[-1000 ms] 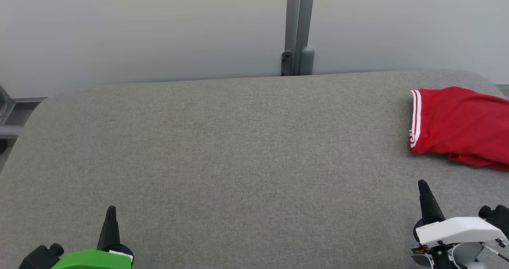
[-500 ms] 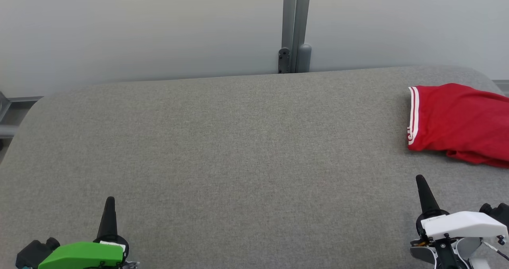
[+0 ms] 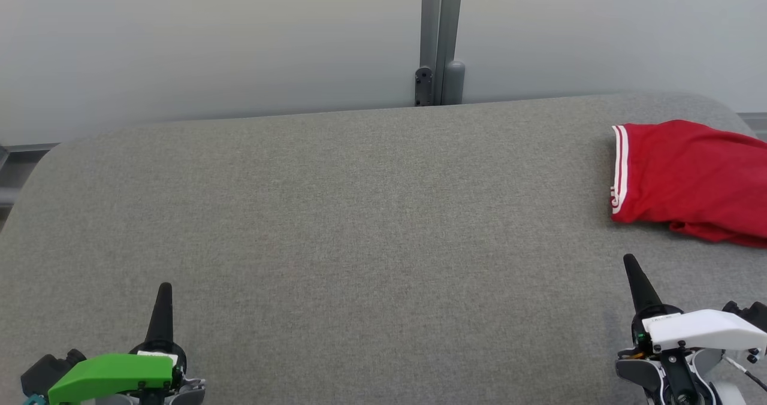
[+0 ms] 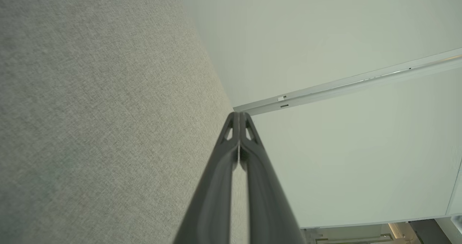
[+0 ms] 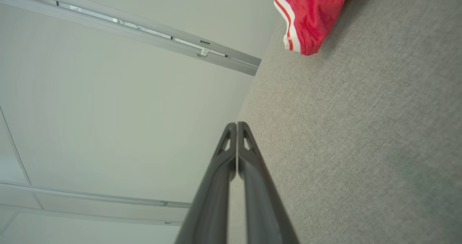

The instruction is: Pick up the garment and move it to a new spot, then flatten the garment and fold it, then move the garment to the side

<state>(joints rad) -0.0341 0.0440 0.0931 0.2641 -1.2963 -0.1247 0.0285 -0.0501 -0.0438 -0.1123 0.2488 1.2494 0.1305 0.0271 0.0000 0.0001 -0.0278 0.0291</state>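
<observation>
Folded garment (image 3: pixel 689 177) lies at the table (image 3: pixel 359 213)'s right side; task looks finished.
Both closed and empty: left pincer (image 3: pixel 164 291), right pincer (image 3: pixel 632 267).

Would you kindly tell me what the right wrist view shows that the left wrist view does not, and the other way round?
Right wrist view, not the left: the red garment with white stripes along its edge, lying on the grey surface ahead of the right gripper, which is shut and empty.
Left wrist view, not the right: the left gripper, also shut and empty, with the grey surface on that picture's left.
Both: the grey surface, a pale wall crossed by a metal rail, and a shut gripper rising from the bottom edge.
</observation>
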